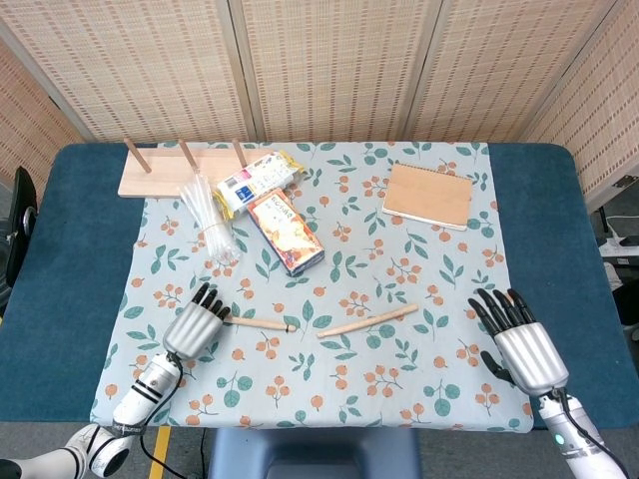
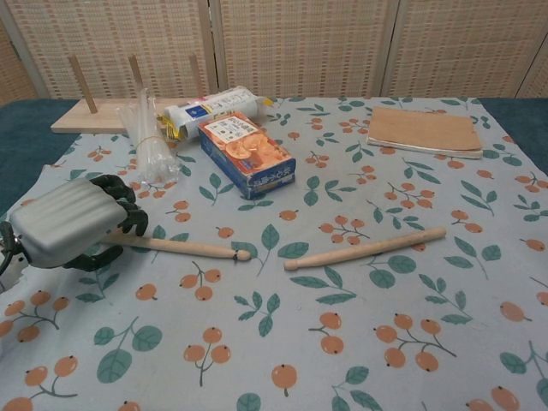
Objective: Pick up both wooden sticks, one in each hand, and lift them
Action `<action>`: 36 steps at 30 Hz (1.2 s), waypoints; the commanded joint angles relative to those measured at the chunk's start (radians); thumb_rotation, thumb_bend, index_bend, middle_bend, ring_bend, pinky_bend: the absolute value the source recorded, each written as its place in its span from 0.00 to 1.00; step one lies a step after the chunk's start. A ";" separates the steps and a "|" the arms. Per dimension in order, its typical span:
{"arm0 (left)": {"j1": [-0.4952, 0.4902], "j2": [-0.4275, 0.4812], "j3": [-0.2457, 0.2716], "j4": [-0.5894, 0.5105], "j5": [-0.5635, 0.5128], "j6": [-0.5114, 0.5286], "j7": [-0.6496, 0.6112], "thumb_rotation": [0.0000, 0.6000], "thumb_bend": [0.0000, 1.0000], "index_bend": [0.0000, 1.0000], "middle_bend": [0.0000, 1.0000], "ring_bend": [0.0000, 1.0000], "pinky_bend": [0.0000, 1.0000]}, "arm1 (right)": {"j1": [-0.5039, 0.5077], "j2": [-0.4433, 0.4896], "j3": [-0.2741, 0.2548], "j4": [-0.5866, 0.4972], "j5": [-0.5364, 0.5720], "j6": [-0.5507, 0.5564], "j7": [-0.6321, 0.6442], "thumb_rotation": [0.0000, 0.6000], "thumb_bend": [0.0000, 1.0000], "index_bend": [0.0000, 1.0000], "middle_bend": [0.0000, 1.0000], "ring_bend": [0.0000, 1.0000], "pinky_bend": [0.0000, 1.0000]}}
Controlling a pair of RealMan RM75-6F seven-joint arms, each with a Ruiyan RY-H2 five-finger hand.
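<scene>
Two wooden sticks lie end to end on the floral cloth. My left hand (image 1: 194,325) (image 2: 67,223) covers the outer end of the left stick (image 1: 262,323) (image 2: 193,247). Its fingers curl down over that end, with the thumb on the near side. The back of the hand hides whether they grip it, and the stick lies flat. The right stick (image 1: 367,320) (image 2: 366,248) lies untouched, slanting up to the right. My right hand (image 1: 521,344) hovers over the blue table near the front right, well right of that stick. Its fingers are spread and empty, and the chest view does not show it.
An orange box (image 1: 285,232) (image 2: 247,153), a snack packet (image 1: 256,179), a bundle of clear straws (image 1: 209,220) and a wooden peg rack (image 1: 165,174) stand behind the left stick. A brown notebook (image 1: 428,196) lies at the back right. The near table edge is close to both hands.
</scene>
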 commanded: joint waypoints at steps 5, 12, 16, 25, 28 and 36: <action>0.000 0.003 0.005 0.003 -0.008 -0.008 0.013 1.00 0.43 0.42 0.46 0.25 0.21 | -0.002 0.003 0.001 -0.002 0.001 0.005 0.000 0.87 0.30 0.00 0.00 0.00 0.00; -0.004 0.002 0.008 0.004 -0.008 -0.005 0.016 1.00 0.42 0.46 0.50 0.27 0.22 | -0.002 0.002 -0.003 -0.003 0.001 0.001 -0.001 0.87 0.30 0.00 0.00 0.00 0.00; -0.005 0.002 0.009 0.004 -0.009 -0.003 0.019 1.00 0.42 0.52 0.57 0.32 0.22 | -0.003 0.002 -0.002 -0.003 0.002 0.005 -0.002 0.87 0.30 0.00 0.00 0.00 0.00; -0.004 0.002 0.013 0.010 -0.011 -0.002 0.022 1.00 0.43 0.56 0.62 0.35 0.22 | -0.004 0.002 -0.001 -0.005 0.003 0.007 -0.007 0.87 0.30 0.00 0.00 0.00 0.00; -0.003 0.000 0.019 0.024 0.011 0.035 0.008 1.00 0.45 0.67 0.73 0.42 0.24 | 0.014 -0.009 0.001 -0.006 -0.007 -0.016 -0.012 0.87 0.30 0.00 0.00 0.00 0.00; 0.010 -0.022 0.030 0.102 0.045 0.113 -0.067 1.00 0.52 0.88 0.93 0.57 0.27 | 0.078 -0.017 0.018 -0.035 -0.007 -0.102 -0.088 0.87 0.30 0.00 0.00 0.00 0.00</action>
